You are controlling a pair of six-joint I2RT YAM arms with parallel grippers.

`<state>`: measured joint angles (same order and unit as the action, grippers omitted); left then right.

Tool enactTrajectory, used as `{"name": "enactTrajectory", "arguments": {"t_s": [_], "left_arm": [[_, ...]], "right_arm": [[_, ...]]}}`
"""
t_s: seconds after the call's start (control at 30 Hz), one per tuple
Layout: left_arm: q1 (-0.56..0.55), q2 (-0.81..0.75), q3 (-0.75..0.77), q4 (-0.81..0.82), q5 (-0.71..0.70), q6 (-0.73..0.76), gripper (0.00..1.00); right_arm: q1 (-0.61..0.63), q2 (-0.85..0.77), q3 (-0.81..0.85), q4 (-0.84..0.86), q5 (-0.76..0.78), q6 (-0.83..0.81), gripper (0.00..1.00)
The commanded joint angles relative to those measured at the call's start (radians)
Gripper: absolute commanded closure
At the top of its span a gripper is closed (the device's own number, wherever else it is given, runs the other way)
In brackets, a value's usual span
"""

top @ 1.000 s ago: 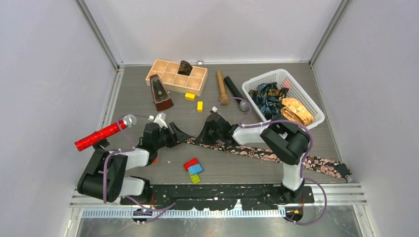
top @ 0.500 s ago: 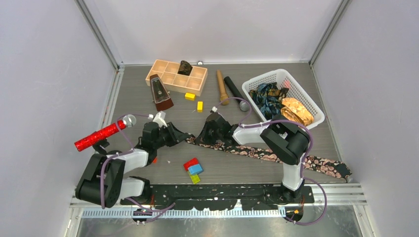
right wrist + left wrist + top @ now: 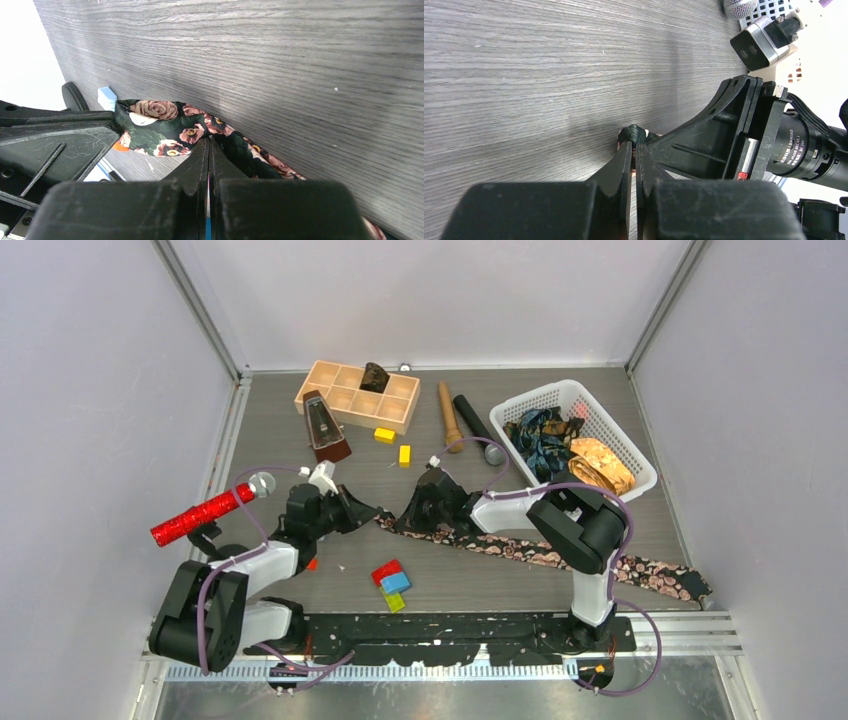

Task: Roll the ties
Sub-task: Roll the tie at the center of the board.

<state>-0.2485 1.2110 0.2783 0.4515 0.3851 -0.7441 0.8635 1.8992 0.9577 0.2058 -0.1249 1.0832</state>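
A black tie (image 3: 520, 548) with pink flowers lies slanted across the table from the middle to the front right corner. Its left end is lifted between both grippers. My left gripper (image 3: 372, 516) is shut on the very tip of the tie (image 3: 631, 133), its jaws pressed together (image 3: 634, 146). My right gripper (image 3: 405, 520) is shut on the tie (image 3: 165, 127) just right of that, its fingers closed on the fabric (image 3: 209, 142). A blue-teal tie (image 3: 540, 435) and a golden-orange tie (image 3: 603, 465) lie in the white basket (image 3: 620, 430). A dark brown rolled tie (image 3: 374, 376) sits in the wooden tray (image 3: 340, 400).
A red glittery microphone (image 3: 200, 513) lies at the left. A metronome (image 3: 322, 427), two yellow blocks (image 3: 384, 435), a wooden pestle (image 3: 449, 416) and a black microphone (image 3: 475, 425) stand behind the grippers. Coloured blocks (image 3: 391, 583) lie in front.
The left gripper has closed on the tie's tip and its arm has shifted slightly forward. The right gripper has stayed shut on the tie.
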Motion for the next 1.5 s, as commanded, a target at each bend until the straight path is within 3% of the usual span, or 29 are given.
{"name": "enactTrajectory", "arguments": {"t_s": [0.0,0.07,0.33,0.73,0.93,1.47], "left_arm": [[0.002,0.006,0.043,0.015,0.019,0.025,0.94],[0.002,0.013,0.043,0.011,0.017,0.028,0.89],[0.002,0.013,0.067,-0.135,-0.106,0.066,0.52],[0.002,0.143,0.035,-0.007,-0.027,0.03,0.39],[0.002,0.137,0.012,0.033,-0.003,0.014,0.44],[0.002,0.035,0.025,-0.026,-0.041,0.028,0.78]], "right_arm": [[-0.003,0.02,-0.005,-0.056,0.033,-0.008,1.0],[-0.003,0.02,-0.006,-0.056,0.033,-0.008,1.0],[-0.002,0.021,-0.008,-0.053,0.03,-0.007,1.0],[-0.003,0.021,-0.018,-0.038,0.027,0.0,1.0],[-0.003,0.022,-0.02,-0.036,0.027,0.001,1.0],[-0.003,0.032,-0.026,-0.025,0.025,0.009,1.0]]}}
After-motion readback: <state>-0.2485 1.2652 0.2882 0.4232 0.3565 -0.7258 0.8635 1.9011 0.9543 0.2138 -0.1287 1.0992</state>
